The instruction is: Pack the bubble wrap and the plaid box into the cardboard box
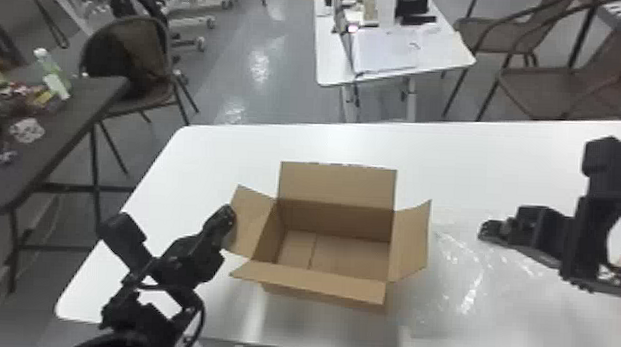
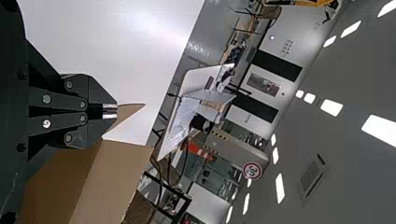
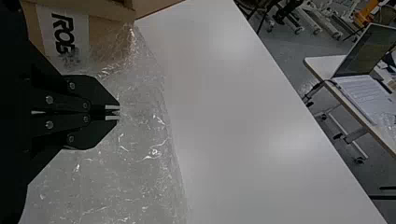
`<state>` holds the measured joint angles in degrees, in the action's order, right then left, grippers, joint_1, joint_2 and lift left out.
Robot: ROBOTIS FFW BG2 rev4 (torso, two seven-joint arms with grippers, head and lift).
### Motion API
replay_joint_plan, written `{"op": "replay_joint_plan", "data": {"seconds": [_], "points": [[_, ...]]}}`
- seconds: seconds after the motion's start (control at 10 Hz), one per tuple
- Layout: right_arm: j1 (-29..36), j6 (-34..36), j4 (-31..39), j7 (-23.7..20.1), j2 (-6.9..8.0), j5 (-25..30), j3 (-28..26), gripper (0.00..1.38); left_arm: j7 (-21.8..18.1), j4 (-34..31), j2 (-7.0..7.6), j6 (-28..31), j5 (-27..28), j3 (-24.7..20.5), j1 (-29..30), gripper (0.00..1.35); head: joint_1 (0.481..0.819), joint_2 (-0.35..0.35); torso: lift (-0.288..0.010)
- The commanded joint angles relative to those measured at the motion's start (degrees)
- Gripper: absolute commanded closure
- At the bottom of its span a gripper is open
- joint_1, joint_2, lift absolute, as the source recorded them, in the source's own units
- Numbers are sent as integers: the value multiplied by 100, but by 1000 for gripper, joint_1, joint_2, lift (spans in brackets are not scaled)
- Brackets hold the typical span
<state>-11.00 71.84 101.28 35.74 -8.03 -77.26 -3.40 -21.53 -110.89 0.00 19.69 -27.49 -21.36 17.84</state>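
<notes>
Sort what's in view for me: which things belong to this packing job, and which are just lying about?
Job:
- open brown cardboard box
- clear plastic bubble wrap, spread beside it
- black left gripper, at a box flap
- black right gripper, at the wrap

Lying about:
- green-and-white bottle on the dark table
- open laptop
- brown chairs

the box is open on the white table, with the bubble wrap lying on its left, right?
Not on its left: the head view shows the bubble wrap on the robot's right of the box. The box is indeed open on the white table.
</notes>
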Motion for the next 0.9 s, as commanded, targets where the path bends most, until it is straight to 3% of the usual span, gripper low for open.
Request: {"op": "replay_joint_plan", "data": {"seconds": [0.0,0.2,0.4,0.6,0.8], "points": [[160,138,533,320,3,-510,-398,1283,0,-3,-15,0,-2,0,0,1161,695,251,-119],[432,190,1306,883,-6,-914,-1101,1283,0,-3,-15,-18,-37,0,35,1161,695,220,-119],[476,181,1913,900,-6,-914,-1602,1283,0,-3,-15,-35,-46,0,53,1161,695,166,-119],[309,146,2141,874,3,-1090,-1664,1283,0,-3,-15,-44,-55,9,44,1161,695,139,-119],[98,67,2247,496,82,-1204,-1426,1283,8,-3,-15,-35,-46,18,35,1161,695,149,-119]]}}
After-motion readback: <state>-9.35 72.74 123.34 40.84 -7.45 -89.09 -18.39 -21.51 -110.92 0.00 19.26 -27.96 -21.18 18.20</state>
